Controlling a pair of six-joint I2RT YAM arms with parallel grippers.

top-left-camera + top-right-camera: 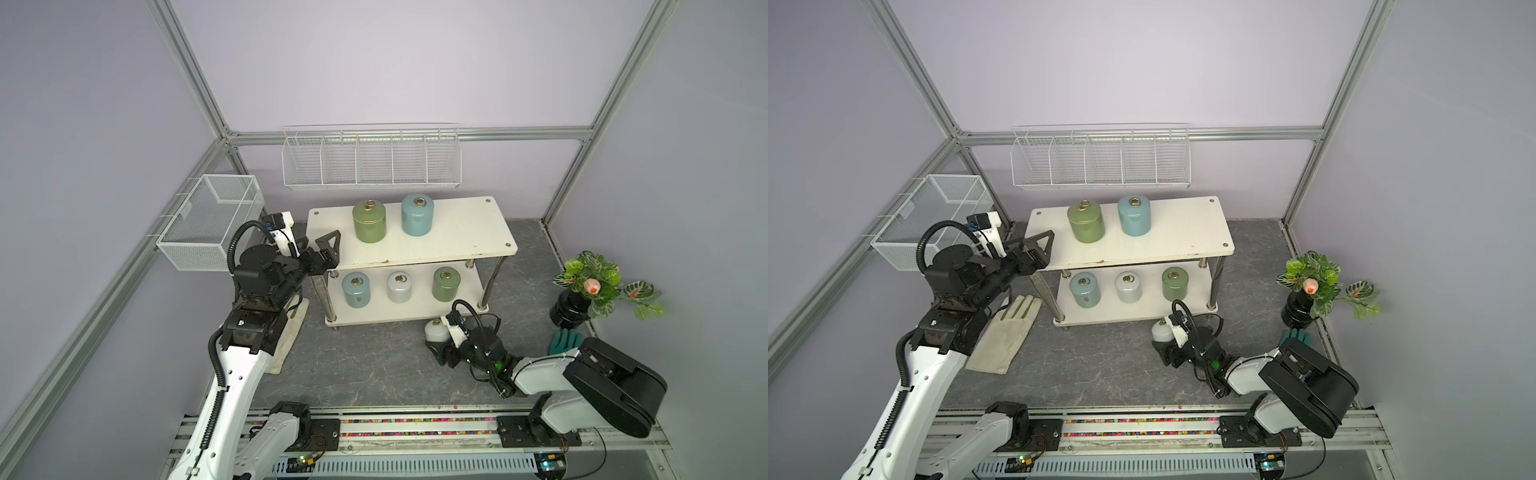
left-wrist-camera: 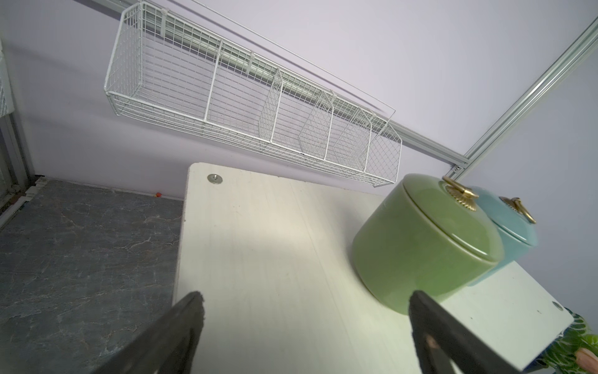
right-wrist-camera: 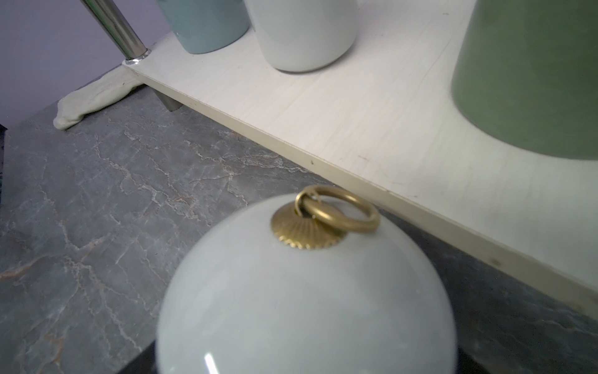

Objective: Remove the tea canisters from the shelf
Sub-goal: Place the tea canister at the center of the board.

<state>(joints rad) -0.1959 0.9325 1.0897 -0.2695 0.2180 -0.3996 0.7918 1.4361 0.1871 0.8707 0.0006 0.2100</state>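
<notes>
Tea canisters: five on the shelf, both tiers; white canister clasped by right gripper, just before it. Glossy ceramic, probably heavy, slippery, breakable; best taken around the body. Left gripper spread wide, empty, near olive green canister.

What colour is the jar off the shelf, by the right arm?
The canister is white, seen best in the right wrist view.

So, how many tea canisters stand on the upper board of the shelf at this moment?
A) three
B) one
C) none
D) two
D: in both top views only the olive green canister and the pale blue canister stand on the upper board of the shelf.
</notes>
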